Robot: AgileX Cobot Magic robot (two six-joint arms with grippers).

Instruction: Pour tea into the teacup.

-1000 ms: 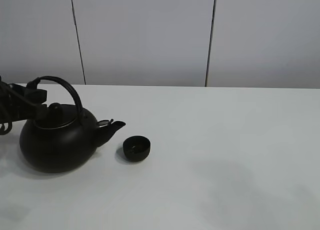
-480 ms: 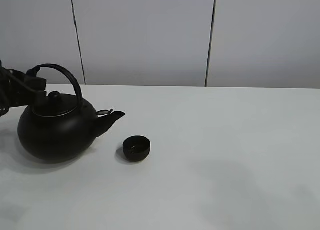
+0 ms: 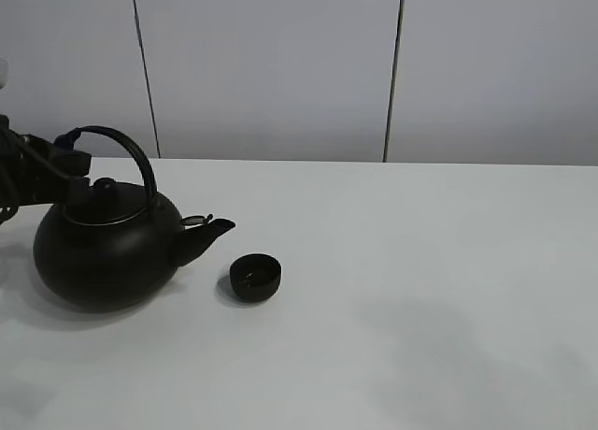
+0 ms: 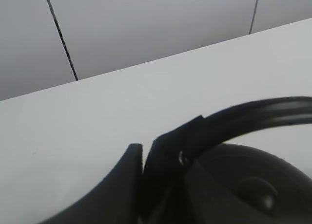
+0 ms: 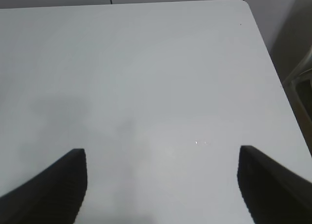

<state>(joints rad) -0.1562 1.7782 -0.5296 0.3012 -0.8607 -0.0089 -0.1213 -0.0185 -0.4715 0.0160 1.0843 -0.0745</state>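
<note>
The tiny black teacup (image 3: 255, 277) stands on the white table (image 3: 420, 262), just right of the kettle's spout (image 3: 213, 230). The big round black kettle (image 3: 107, 257) sits nearly upright at the far left, and whether it rests on the table I cannot tell. My left gripper (image 3: 71, 164) is shut on the rear end of its arched handle (image 3: 126, 148). In the left wrist view the gripper (image 4: 144, 160) clamps the handle (image 4: 263, 112) above the lid (image 4: 253, 190). My right gripper (image 5: 162, 153) stands open over bare table, with nothing between its fingers (image 5: 63, 180).
A grey panelled wall (image 3: 280, 65) runs behind the table's back edge. In the right wrist view the table's corner (image 5: 243, 2) and side edge show, with part of a chair (image 5: 302, 83) beyond.
The kettle has lifted slightly and kept nearly the same tilt, with my left gripper staying on the handle. The teacup has not moved.
</note>
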